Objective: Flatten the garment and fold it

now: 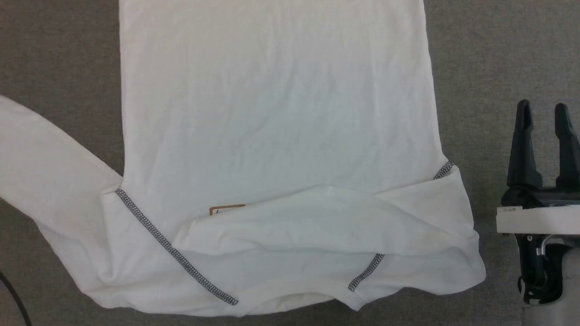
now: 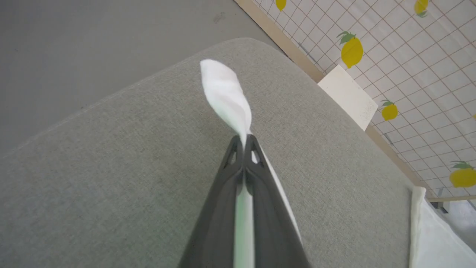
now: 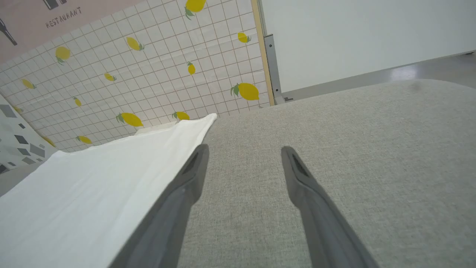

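The garment [image 1: 276, 113], a white thin T-shirt, lies spread over the grey table [image 1: 59, 54], body running away from me. Its near end is rumpled, with one sleeve folded across over the brown-bordered patch [image 1: 226, 209] and dark zigzag seams [image 1: 172, 249] showing. The other sleeve [image 1: 41, 158] stretches off to the left. In the left wrist view my left gripper [image 2: 244, 139] is shut on a pinch of the garment's white fabric [image 2: 225, 95], which sticks up past the fingertips. My right gripper [image 1: 542, 113] stands open over bare table right of the garment [image 3: 93, 178], apart from it.
A rigid white box [image 2: 347, 95] rests at the table's far edge against a tiled wall with lemon prints [image 2: 409, 56]. Grey floor [image 2: 93, 44] lies beyond the table's rounded corner. A dark cable [image 1: 13, 294] crosses the lower left corner.
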Tool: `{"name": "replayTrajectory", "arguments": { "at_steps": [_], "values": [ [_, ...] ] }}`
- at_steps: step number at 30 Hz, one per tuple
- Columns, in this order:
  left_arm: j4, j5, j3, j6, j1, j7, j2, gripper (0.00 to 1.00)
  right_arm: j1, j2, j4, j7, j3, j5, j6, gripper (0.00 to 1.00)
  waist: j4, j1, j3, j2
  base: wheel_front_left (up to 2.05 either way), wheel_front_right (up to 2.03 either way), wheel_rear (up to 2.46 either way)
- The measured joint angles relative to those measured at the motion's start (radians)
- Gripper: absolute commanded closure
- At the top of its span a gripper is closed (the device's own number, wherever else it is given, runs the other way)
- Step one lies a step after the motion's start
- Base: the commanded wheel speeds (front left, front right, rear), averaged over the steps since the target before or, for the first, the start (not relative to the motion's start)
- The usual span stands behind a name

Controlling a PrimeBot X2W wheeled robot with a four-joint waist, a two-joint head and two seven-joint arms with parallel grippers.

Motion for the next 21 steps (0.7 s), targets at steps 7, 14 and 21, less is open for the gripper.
{"name": "replayTrajectory", "arguments": {
  "at_steps": [7,14,21],
  "values": [
    [0.092,-0.005,0.070,-0.036,0.107,-0.063,0.037,1.00,0.048,0.000,0.016,0.002,-0.010,0.012,0.000,0.00,0.033,-0.0001,-0.119,0.0000,0.00,0.00,0.00],
    [0.150,0.002,0.107,-0.067,0.159,-0.133,0.098,1.00,0.071,0.000,0.003,0.023,-0.009,0.012,0.000,0.00,0.076,-0.0001,-0.214,0.0000,0.00,0.00,0.00],
    [0.188,-0.028,0.063,-0.183,0.151,-0.146,0.129,1.00,0.079,0.000,-0.003,0.031,-0.006,0.020,0.000,0.00,0.106,-0.0001,-0.266,0.0000,0.00,0.00,0.00]
  ]
}}
